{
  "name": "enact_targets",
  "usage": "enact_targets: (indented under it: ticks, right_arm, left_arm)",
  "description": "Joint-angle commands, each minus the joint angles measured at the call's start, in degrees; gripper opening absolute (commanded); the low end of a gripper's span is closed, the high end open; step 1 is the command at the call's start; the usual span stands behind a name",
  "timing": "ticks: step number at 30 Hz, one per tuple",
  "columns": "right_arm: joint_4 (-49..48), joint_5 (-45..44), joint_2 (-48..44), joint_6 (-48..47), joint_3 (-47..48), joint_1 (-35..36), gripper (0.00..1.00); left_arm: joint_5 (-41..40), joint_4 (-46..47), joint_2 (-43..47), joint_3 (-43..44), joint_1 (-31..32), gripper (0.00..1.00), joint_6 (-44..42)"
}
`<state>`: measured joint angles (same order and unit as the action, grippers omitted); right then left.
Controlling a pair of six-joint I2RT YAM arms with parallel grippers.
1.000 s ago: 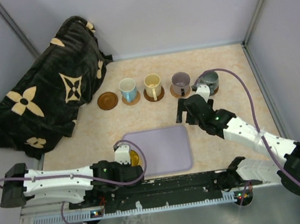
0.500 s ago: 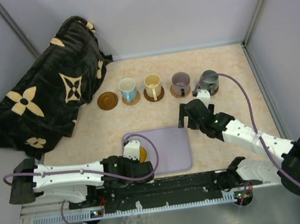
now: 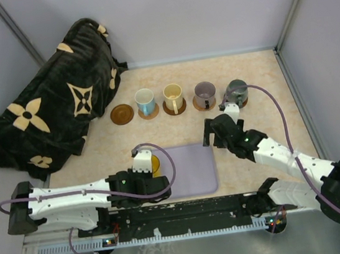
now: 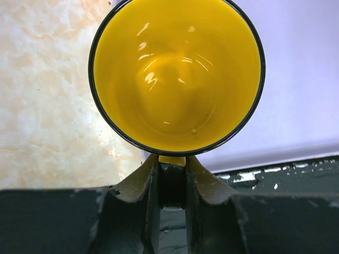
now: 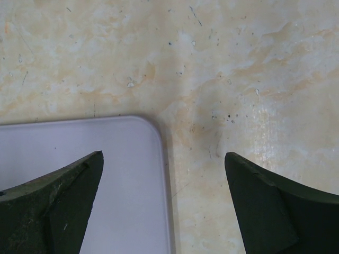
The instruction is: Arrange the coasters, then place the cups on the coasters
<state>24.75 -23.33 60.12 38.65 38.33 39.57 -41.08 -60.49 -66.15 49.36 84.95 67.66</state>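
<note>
Tabletop [image 3: 257,78]: five cups [image 3: 172,94], five coasters [image 3: 121,114]

Counter [image 3: 263,71], far side, one row, left to right: bare coaster [image 3: 122,114], then four coasters [image 3: 174,109], each bearing a cup [image 3: 172,93]. Far-left corner: cloth bundle [image 3: 49,111]. Near middle: tray [image 3: 192,174]; fifth cup [image 3: 155,164] at its left edge.

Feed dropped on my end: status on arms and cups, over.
Left gripper shut on yellow cup handle, at tray edge. Right gripper open, empty. One coaster bare; black cloth close beside it.
</note>
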Motion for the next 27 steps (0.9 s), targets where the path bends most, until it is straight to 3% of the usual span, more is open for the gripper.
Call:
enact_targets:
  ticks: [1,4,7,11,14,19,23,27]
  right_arm:
    - [-2.48,-1.12,-1.33,0.56,-0.21,-0.44,0.97]
    - [-2.62,-1.32,-1.50,0.26,-0.52,-0.46,0.97]
    - [-3.01,-1.36,-1.28,-0.18,-0.68,-0.46,0.96]
    - [-3.20,-1.86,-0.69,-0.48,-0.88,-0.45,0.96]
    - [-3.21,-1.98,-0.68,-0.50,-1.09,-0.43,0.96]
    - [-3.76,-2.14,-1.22,-0.68,-2.10,-0.39,0.96]
    - [-3.33,-2.41,-1.36,-0.68,-2.20,-0.42,0.96]
    - [-2.66,-2.55,-2.09,-0.66,-2.12,-0.46,0.96]
  left_arm:
    - [-8.88,-0.51,1.21,1.06,-0.89,0.00,-0.12]
    - [-12.28,0.58,1.37,-0.12,-3.83,0.00,-1.10]
    - [-13.52,7.70,4.12,-2.33,-9.91,0.00,-9.64]
    - [-8.51,33.24,11.61,-9.40,-22.15,0.00,-31.70]
    - [-3.44,46.51,14.19,-12.58,-31.84,0.00,-43.16]
    - [4.59,58.67,8.18,-11.69,-43.72,0.00,-54.54]
    - [12.40,66.12,0.78,-10.56,-51.98,0.00,-57.46]
    - [17.23,66.98,-6.68,-6.12,-58.16,0.00,-58.21]
